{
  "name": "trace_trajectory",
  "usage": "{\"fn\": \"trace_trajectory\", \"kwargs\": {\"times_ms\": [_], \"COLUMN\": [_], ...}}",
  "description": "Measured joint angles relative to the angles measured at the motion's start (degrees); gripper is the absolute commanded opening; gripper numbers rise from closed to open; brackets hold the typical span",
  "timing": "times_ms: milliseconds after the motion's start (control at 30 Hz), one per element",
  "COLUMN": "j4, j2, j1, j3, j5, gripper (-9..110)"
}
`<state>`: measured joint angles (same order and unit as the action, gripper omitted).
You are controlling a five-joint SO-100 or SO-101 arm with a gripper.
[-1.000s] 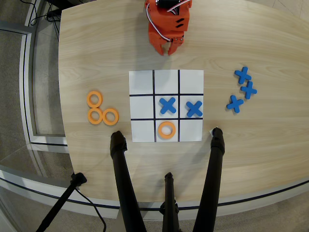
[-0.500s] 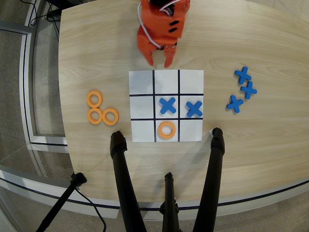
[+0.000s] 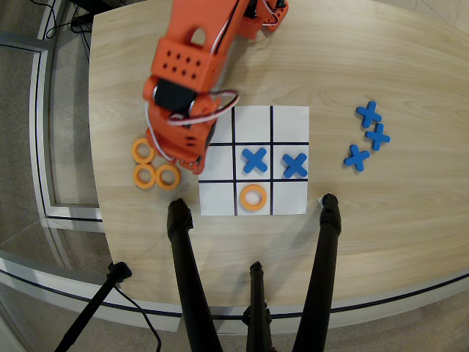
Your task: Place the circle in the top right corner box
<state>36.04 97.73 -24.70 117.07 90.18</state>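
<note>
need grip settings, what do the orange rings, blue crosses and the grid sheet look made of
Orange rings: likely rigid plastic, matte, uniform colour with crisp edges.
Blue crosses: apparently the same kind of plastic, flat and evenly coloured.
Grid sheet: looks like paper or thin card, flat white with thin printed black lines; which one cannot be told.

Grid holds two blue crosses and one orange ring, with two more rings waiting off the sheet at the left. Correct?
Nearly. The overhead view shows three spare rings left of the grid sheet, not two. Two blue crosses and one orange ring do sit on it.
</note>
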Motion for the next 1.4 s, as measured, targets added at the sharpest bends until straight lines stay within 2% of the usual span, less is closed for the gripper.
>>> {"fn": "trace_trajectory", "kwargs": {"times_ms": [200, 400, 1033, 1400], "j4": [-1.67, -1.67, -1.67, 0.44], "j2": [-14.68, -22.15, -33.13, -33.75], "j1": [-1.93, -2.02, -0.35, -0.35], "j3": [-10.2, -16.52, -27.86, -28.39], "j5": [0.0, -0.44, -2.55, -2.29], "gripper": [16, 16, 16, 16]}}
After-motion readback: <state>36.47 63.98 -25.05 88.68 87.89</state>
